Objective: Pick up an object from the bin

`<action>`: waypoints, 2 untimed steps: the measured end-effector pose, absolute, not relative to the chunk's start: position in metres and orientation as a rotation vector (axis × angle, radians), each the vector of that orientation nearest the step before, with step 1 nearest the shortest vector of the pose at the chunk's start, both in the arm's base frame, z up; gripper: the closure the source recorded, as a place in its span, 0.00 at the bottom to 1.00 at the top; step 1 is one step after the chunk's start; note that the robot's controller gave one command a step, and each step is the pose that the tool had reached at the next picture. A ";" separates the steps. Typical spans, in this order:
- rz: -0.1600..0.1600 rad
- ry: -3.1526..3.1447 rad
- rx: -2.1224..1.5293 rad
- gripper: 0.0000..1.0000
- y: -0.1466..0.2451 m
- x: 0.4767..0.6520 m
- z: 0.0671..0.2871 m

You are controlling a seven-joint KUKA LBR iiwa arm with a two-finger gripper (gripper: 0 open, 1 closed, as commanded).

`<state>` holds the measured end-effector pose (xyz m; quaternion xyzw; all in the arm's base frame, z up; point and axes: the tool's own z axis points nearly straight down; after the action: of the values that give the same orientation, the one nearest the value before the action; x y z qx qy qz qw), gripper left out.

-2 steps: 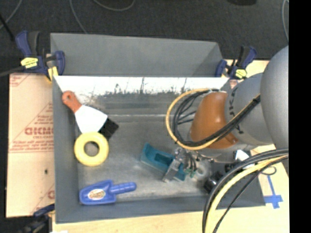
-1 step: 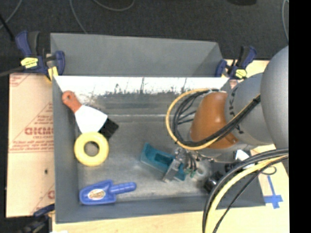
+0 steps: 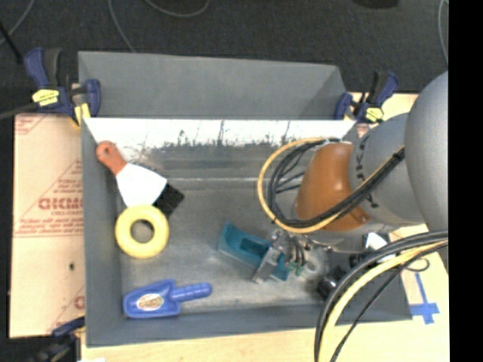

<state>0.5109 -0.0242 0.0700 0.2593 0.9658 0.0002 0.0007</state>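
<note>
My gripper (image 3: 273,264) is down low in the bin's front right part, under the orange wrist cover. It sits at the right end of a teal plastic object (image 3: 240,245) that lies tilted on the bin floor. Some teal shows right at the gripper's tip. A small black object (image 3: 326,285) lies just right of the gripper, near the front right corner.
A yellow tape roll (image 3: 142,231) lies at the left. Behind it are a white scraper with an orange handle (image 3: 128,174) and a black block (image 3: 169,199). A blue tool (image 3: 162,298) lies along the front wall. The arm and its cables cover the bin's right side.
</note>
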 end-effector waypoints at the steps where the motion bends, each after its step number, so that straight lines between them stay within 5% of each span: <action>1: -0.004 3.011 0.901 1.00 -0.035 0.523 0.172; 2: -0.004 3.012 0.900 1.00 -0.035 0.523 0.172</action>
<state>0.5232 -0.0352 0.1718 0.2862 0.9582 -0.0014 -0.0009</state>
